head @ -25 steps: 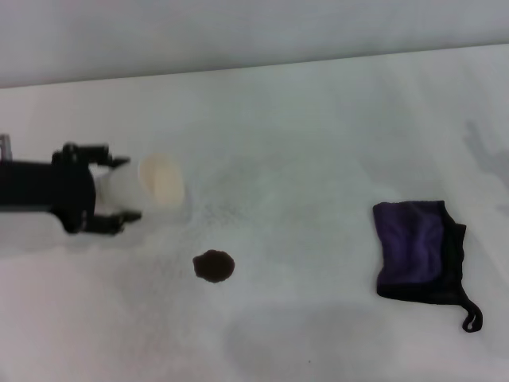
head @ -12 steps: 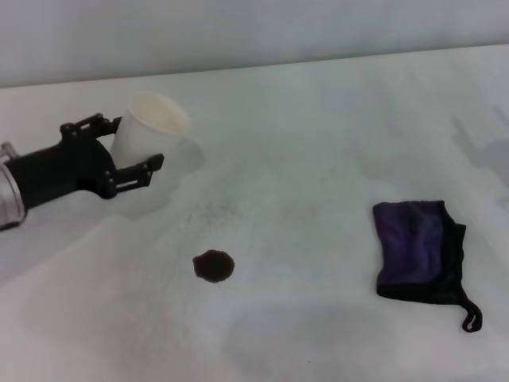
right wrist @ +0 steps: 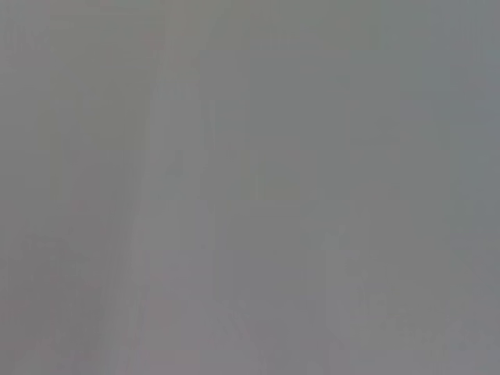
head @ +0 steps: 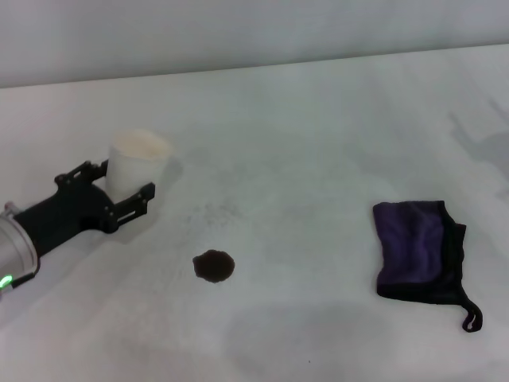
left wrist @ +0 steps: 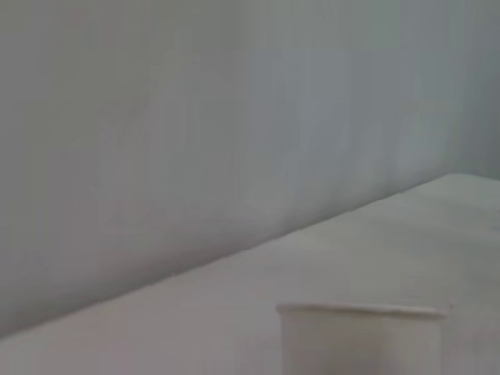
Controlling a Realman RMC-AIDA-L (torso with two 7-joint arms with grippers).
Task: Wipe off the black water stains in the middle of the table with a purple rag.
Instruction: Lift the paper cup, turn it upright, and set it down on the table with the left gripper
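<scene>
The black water stains point(head: 214, 266) are one small dark blot on the white table point(head: 318, 143), slightly left of the middle. The purple rag point(head: 419, 251) lies flat at the right, its black loop pointing toward the near edge. My left gripper point(head: 126, 180) is at the left, behind and left of the blot, shut on an upright white paper cup point(head: 134, 161). The cup's rim point(left wrist: 363, 312) also shows in the left wrist view. My right gripper is out of view, and the right wrist view shows only plain grey.
Faint grey specks point(head: 211, 211) dot the table between the cup and the blot. The table's far edge point(head: 254, 68) runs straight along a pale wall. A soft shadow point(head: 477, 143) falls at the far right.
The cup, lying tipped toward the blot one second ago, was raised and turned upright by my left gripper, then brought down and back toward the left. Rag and blot have not moved.
</scene>
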